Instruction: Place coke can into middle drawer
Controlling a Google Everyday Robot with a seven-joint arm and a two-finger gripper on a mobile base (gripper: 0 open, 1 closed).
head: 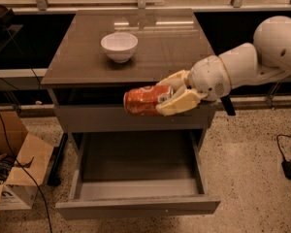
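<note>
**Coke can in transit.** The coke can (pixel 144 101) lies on its side in the gripper (pixel 172 95), whose fingers (pixel 182 103) are clamped across the can's right end. The can hangs in front of the closed upper drawer front (pixel 97 118), just below the edge of the cabinet top (pixel 174 47). It is above the open middle drawer (pixel 136 207) but not yet inside it. Likely hazards: the grip sits near one end, so the free end may tip or slip during descent. A path too close to the cabinet could knock the can against the upper front. Released from here, a sideways can would probably roll or bounce in the tray. The white bowl (pixel 119 46) stands well apart on top.
</note>
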